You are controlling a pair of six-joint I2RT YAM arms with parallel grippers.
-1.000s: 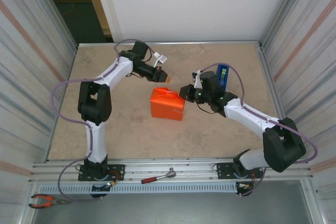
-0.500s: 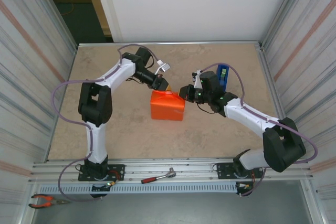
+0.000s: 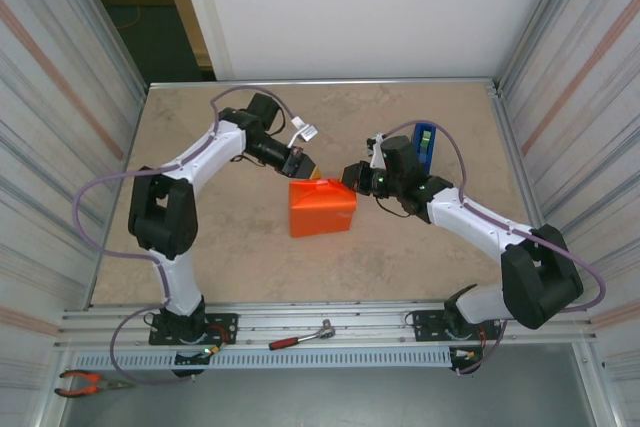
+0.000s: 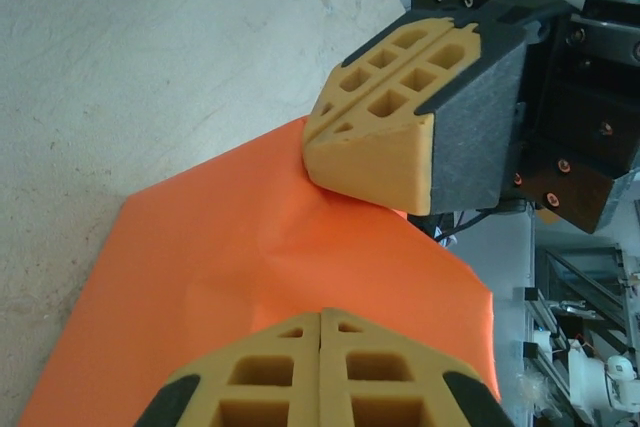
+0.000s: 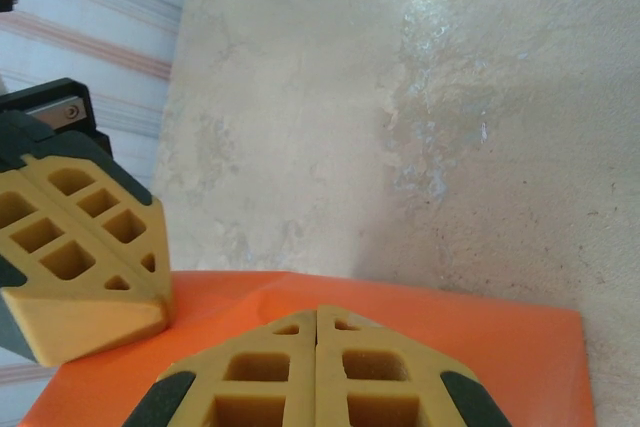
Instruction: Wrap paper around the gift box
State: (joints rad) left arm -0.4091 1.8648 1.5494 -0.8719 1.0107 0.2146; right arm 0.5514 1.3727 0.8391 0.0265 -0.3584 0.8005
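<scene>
1. Find the paper [image 3: 322, 211] folded into a boxy orange bundle on the tabletop [image 3: 220, 247]. Take the gift box as covered inside it, judging by that shape.
2. Read the left tool [image 3: 303, 163] as clenched on nothing, tips together at the paper's far left corner and seemingly touching it.
3. Read the right tool [image 3: 350, 178] likewise: clenched, empty, tips at the paper's far right corner, close to the left tool along the paper's far edge.
4. Judge the step in hand as pressing the far fold flat and creasing it.
5. Press straight down with the flat of the closed tips, not their corners, to avoid tearing or denting the paper.
6. Hold the right tool still at the paper's far edge while the left one moves, to prevent any spin or skid toward the paper's near side.
7. Keep the right tool as an anchor at any sign of shifting.
8. Expect spring-back in the fold. Leave one tool pressing before reaching for the blue tape dispenser [image 3: 425, 137], apart from the paper beyond its far right corner.
</scene>
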